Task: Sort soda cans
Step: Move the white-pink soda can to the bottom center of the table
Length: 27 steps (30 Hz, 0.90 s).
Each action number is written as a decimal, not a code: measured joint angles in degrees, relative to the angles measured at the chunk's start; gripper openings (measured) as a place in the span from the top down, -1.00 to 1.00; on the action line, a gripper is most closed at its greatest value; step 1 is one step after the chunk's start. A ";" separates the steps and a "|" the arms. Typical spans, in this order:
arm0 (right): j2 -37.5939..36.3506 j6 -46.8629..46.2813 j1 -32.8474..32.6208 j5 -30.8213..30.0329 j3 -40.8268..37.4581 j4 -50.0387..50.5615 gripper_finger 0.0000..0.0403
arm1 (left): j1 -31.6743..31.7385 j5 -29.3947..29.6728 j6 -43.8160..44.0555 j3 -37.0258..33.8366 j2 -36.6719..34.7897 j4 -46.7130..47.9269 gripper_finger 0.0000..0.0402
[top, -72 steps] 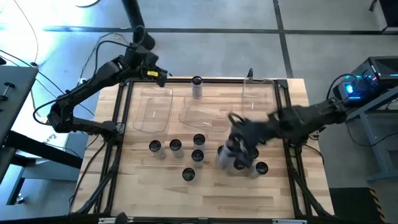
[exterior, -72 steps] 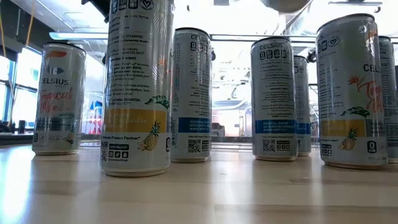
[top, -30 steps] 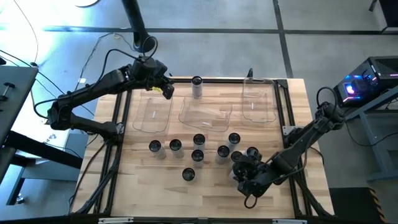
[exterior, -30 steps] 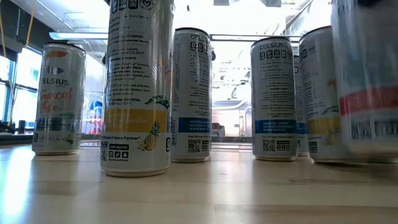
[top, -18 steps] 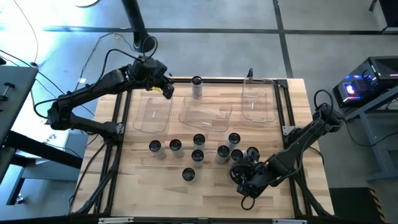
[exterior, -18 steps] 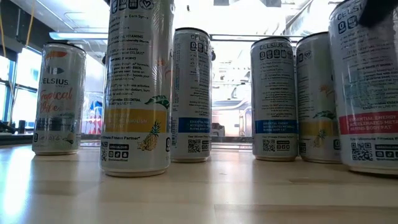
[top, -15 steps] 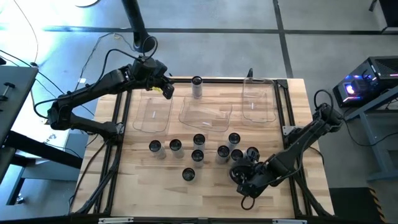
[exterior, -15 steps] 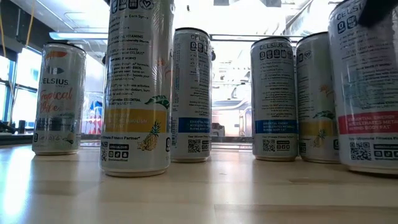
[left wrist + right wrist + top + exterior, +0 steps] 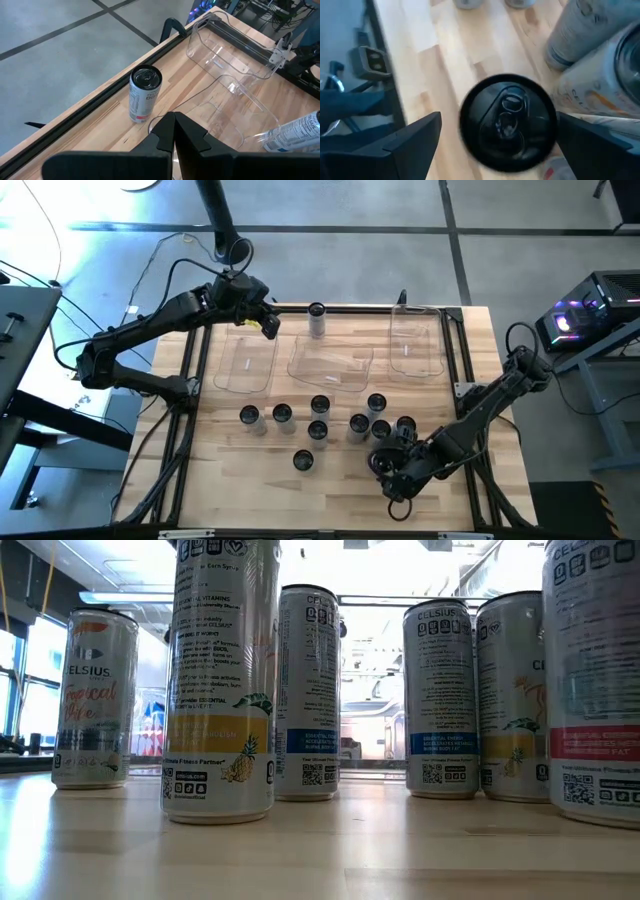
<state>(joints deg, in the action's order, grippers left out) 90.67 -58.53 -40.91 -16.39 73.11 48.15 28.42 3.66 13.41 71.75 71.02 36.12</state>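
Several silvery soda cans with dark tops stand in a cluster at mid-table point(image 9: 318, 430), shown close in the low view point(image 9: 220, 680). One can stands alone at the far edge point(image 9: 317, 318) point(image 9: 145, 95). The middle bin point(image 9: 295, 132) is empty. My right gripper point(image 9: 388, 464) point(image 9: 500, 125) is open, low over the near-right table, its fingers on either side of an upright can's dark top point(image 9: 507, 120); that can stands at the low view's right point(image 9: 595, 690). My left gripper point(image 9: 268, 326) point(image 9: 174, 131) is shut, above the far-left bin point(image 9: 245, 358). My right gripper comes from above, pointing down, with its open fingers around the can's top rim point(image 9: 470, 120). One finger point(image 9: 415, 140) stands clear of the can. Whether the other finger point(image 9: 590, 145) touches it, I cannot tell. The can stands upright with its base on the table.
Three clear plastic bins lie along the far half: left, middle point(image 9: 330, 365) and right point(image 9: 413, 342). Black rails frame the table's edges point(image 9: 190, 385). Bare wood shows along the near edge point(image 9: 250, 500). Two cans point(image 9: 406, 425) stand just beyond my right gripper.
In the low view the can at the right went from a moving blur to standing upright on the table, ending a little closer to the camera. The dark finger at its top half a second ago no longer shows. My right gripper shifted toward the table's near edge. The left arm kept still.
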 joint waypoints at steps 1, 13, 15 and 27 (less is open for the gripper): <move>0.00 0.55 -0.01 0.17 1.69 1.80 -0.84 | 0.08 0.01 0.00 0.00 0.00 -0.02 1.00; -0.02 3.47 2.56 -14.80 22.61 28.69 -0.85 | 1.70 0.15 -0.72 -0.01 -0.40 0.08 1.00; -0.06 5.12 5.09 -20.91 25.29 29.42 -0.85 | 2.17 0.07 -1.53 -0.02 -1.17 -0.08 1.00; 1.72 25.02 44.01 -11.69 25.51 -4.33 -0.85 | 7.13 -2.29 -8.94 7.28 -5.58 -0.04 1.00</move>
<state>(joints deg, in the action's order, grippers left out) 92.40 -33.50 3.11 -28.08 98.63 43.82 35.55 1.37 4.47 79.03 65.45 36.07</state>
